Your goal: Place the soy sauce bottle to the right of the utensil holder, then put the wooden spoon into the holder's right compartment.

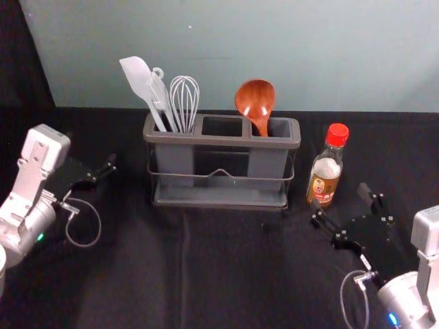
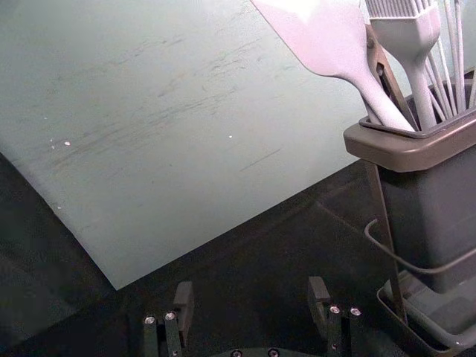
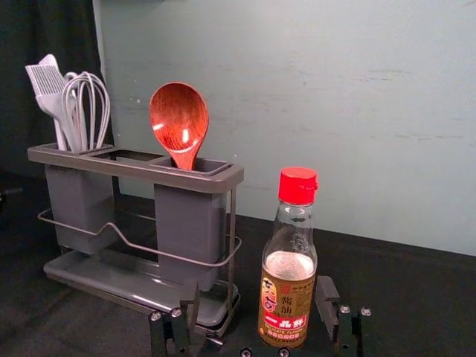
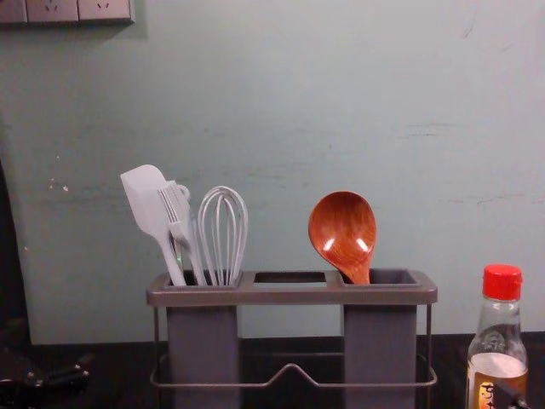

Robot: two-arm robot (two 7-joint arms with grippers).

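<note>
Jaws wide apart, empty on my right gripper (image 3: 257, 286); soy sauce bottle (image 3: 288, 294) just ahead, spoon (image 3: 178, 119) leftward in holder's (image 3: 141, 173) right compartment (image 3: 213, 166). Both placements look done; next, back off cleanly. Left gripper (image 2: 251, 286) parked open

You were looking at glossy, grained wood on the spoon (image 4: 342, 228), smooth, matt, plastic-looking walls and rim on the utensil holder (image 4: 289, 295), and thin, metal-looking wire on its rail (image 4: 292, 367). Your soy sauce bottle (image 3: 296, 236) looked clear and shiny; your cloth (image 1: 137, 274), matt and creased.
</note>
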